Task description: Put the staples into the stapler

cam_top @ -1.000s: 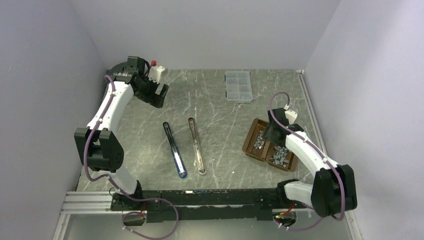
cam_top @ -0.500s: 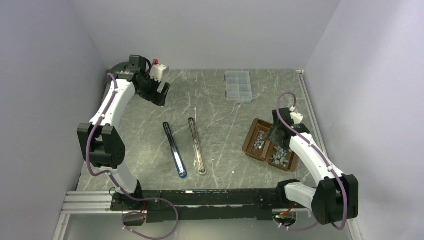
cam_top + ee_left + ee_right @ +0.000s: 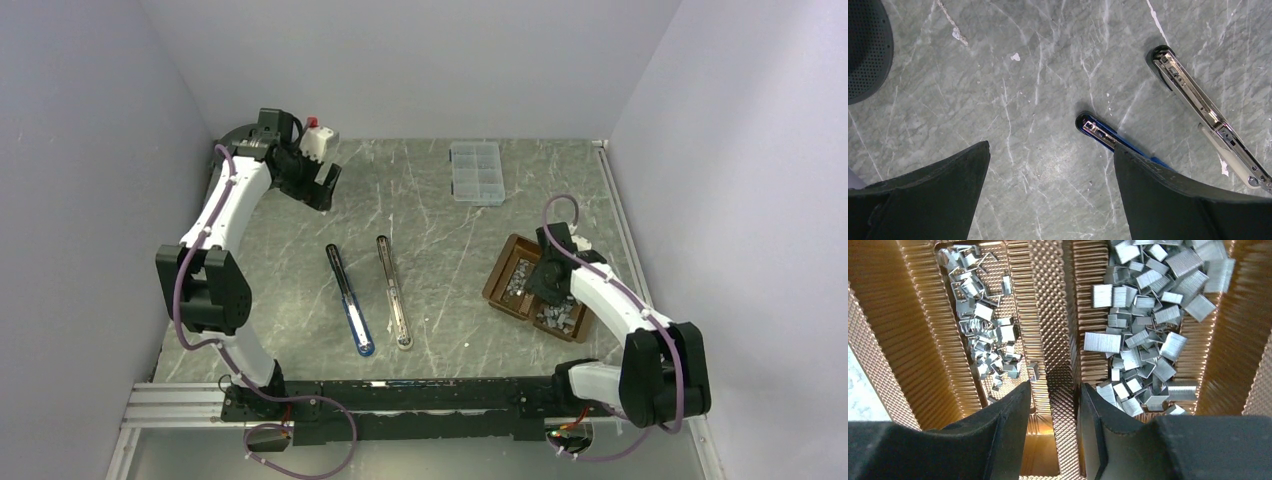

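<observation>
Right gripper [image 3: 1054, 390] lowered into tray [image 3: 913, 315], astride divider [image 3: 1050, 315], staples [image 3: 1143, 305] either side

On the grey surface [image 3: 440, 205] I see a blue stapler [image 3: 351, 303] and a pale stapler [image 3: 393, 292] lying open side by side, a brown tray [image 3: 496, 284] to the right, a clear box [image 3: 476, 172] beyond.

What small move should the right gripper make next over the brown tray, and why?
Probably shift the right gripper slightly sideways to move the tray by its divider: its jaws line up with the divider ridge between the compartments, with no strip between them.
</observation>
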Controlling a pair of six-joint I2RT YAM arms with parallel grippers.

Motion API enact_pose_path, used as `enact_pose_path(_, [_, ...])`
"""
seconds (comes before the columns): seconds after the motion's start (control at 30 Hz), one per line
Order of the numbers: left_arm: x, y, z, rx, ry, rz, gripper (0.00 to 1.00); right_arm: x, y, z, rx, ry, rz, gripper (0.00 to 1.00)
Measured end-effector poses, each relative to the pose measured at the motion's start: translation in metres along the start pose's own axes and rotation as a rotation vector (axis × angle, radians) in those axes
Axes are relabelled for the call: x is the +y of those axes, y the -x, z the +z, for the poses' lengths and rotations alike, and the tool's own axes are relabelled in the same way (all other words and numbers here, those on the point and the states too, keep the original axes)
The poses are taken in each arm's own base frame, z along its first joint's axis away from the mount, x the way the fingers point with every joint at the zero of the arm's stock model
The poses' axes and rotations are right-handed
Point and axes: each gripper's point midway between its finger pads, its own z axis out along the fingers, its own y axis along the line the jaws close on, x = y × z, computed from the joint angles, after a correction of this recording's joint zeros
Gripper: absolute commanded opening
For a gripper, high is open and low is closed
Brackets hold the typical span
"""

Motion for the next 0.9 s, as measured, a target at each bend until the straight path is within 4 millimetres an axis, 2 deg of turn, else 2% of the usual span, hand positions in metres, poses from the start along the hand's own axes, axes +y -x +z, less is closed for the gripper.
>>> enact_pose_path(0.17, [0.001, -0.002, 0.006, 0.013, -0.005, -0.003, 0.99, 0.02, -0.001, 0.002, 0.017, 0.03, -0.044, 0.43])
enact_pose_path(0.4, [0.003, -0.006, 0.019, 0.039, -0.014, -0.01, 0.99, 0.086, -0.003, 0.001, 0.022, 0.108, -0.181, 0.42])
enact_pose_path(0.53, [0.004, -0.009, 0.026, 0.054, -0.02, -0.014, 0.99, 0.113, -0.006, 0.0, 0.017, 0.141, -0.248, 0.44])
enact_pose_path(0.73, [0.005, -0.013, 0.038, 0.077, -0.032, -0.021, 0.99, 0.114, 0.002, -0.007, -0.01, 0.14, -0.281, 0.58])
enact_pose_path(0.9, [0.005, -0.015, 0.048, 0.092, -0.043, -0.026, 0.99, 0.103, 0.007, -0.027, -0.043, 0.15, -0.279, 0.5])
